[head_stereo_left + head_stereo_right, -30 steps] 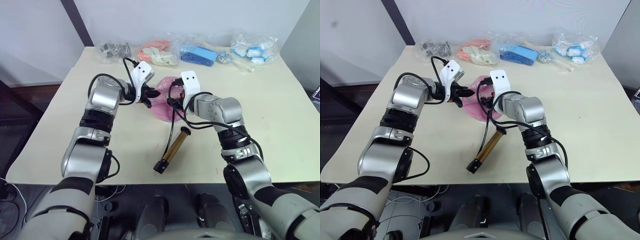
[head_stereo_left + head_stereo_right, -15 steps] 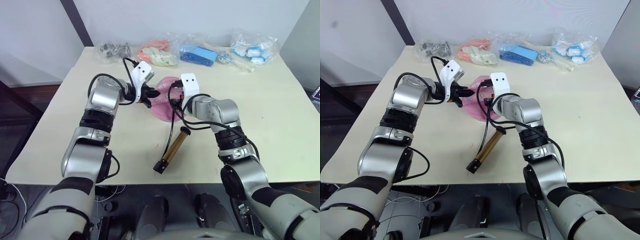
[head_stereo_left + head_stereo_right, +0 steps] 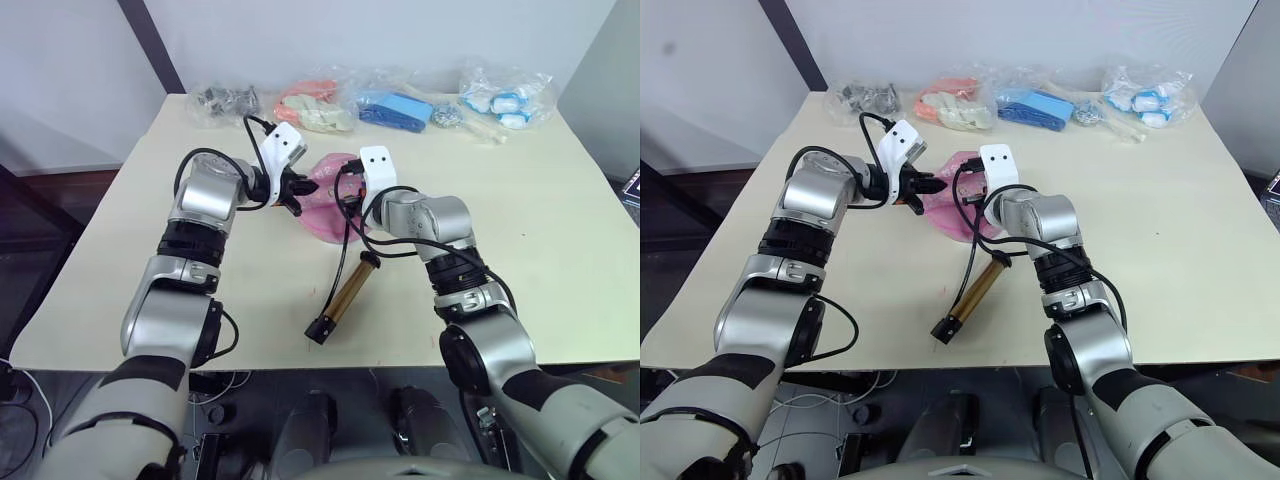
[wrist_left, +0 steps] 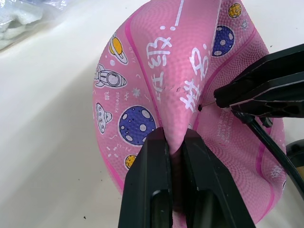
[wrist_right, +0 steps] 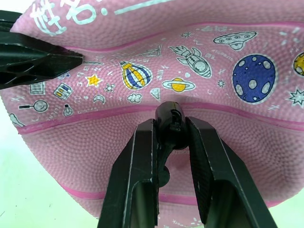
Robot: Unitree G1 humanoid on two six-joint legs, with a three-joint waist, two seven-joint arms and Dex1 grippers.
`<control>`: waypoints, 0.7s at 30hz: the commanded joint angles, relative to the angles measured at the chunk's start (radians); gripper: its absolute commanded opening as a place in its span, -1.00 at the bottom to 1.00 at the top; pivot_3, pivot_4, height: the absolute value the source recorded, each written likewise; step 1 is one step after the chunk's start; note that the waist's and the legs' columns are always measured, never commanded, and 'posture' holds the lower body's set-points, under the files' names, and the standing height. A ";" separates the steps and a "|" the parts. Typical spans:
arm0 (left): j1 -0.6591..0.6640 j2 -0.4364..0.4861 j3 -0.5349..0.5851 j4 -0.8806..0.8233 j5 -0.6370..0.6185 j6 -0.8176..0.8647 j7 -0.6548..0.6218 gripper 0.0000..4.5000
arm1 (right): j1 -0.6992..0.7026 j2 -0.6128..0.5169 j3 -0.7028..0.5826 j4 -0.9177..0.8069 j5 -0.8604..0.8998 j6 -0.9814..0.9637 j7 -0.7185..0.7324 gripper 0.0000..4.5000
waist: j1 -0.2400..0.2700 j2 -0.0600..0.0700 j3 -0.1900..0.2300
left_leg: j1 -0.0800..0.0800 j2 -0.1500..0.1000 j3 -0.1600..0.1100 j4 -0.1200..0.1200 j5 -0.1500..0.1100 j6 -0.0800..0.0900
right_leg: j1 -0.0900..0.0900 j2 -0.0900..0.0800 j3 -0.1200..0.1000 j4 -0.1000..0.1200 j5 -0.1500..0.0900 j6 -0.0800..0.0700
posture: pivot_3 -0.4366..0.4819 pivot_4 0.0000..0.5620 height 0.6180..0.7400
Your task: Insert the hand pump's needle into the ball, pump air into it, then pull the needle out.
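Ball is pink, pebbled, partly deflated and creased; white Chinese characters are printed on it, not legible, plus rocket, planet, UFO and balloon prints. It is located mid-worktop, toward the far edge. A fold of the ball is pinched by the left claw. The needle fitting is clamped in the right claw, tip touching the ball. The hand pump is lying flat nearer the front edge, hose running up to the fitting.
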 commanded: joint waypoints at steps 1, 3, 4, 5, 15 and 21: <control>0.033 -0.013 -0.030 0.014 0.009 0.014 -0.007 -1.00 | -0.040 -0.003 0.021 -0.020 -0.008 -0.037 0.025 -0.84 | -0.001 0.000 0.000 | 0.000 0.000 0.000 0.000 0.000 0.000 | 0.000 0.000 0.000 0.000 -0.001 0.001 | -0.05 -0.47 1.00; 0.033 -0.013 -0.032 0.017 0.010 0.011 -0.008 -1.00 | -0.047 -0.018 0.054 -0.012 -0.026 -0.044 0.052 -0.84 | -0.001 0.000 0.000 | 0.000 0.000 0.000 0.000 0.000 0.000 | 0.000 0.000 0.000 0.000 -0.001 0.001 | -0.05 -0.47 1.00; 0.033 -0.012 -0.033 0.018 0.011 0.009 -0.009 -1.00 | -0.050 -0.026 0.072 -0.006 -0.036 -0.049 0.067 -0.84 | -0.001 0.000 0.000 | 0.000 0.000 0.000 0.000 0.000 0.000 | 0.000 0.000 0.000 0.000 -0.001 0.001 | -0.05 -0.47 1.00; 0.033 -0.012 -0.035 0.019 0.012 0.008 -0.009 -1.00 | -0.053 -0.032 0.083 -0.003 -0.042 -0.052 0.078 -0.84 | -0.002 0.000 0.000 | 0.000 0.000 0.000 0.000 0.000 0.000 | 0.000 0.000 0.000 0.000 -0.001 0.001 | -0.05 -0.47 1.00; 0.043 -0.014 -0.045 0.016 0.017 0.002 -0.018 -1.00 | -0.111 -0.107 0.321 0.152 -0.198 -0.182 0.253 -0.84 | -0.006 0.000 0.000 | 0.001 0.000 0.000 0.000 0.000 0.000 | 0.000 0.001 0.001 0.000 -0.001 0.002 | -0.05 -0.47 1.00; 0.052 -0.019 -0.044 0.008 0.021 0.003 -0.019 -1.00 | -0.144 -0.105 0.361 0.304 -0.259 -0.284 0.304 -0.84 | -0.012 0.000 0.000 | 0.005 0.001 0.000 0.000 0.000 0.000 | 0.001 0.003 0.002 0.001 -0.001 0.002 | -0.05 -0.47 1.00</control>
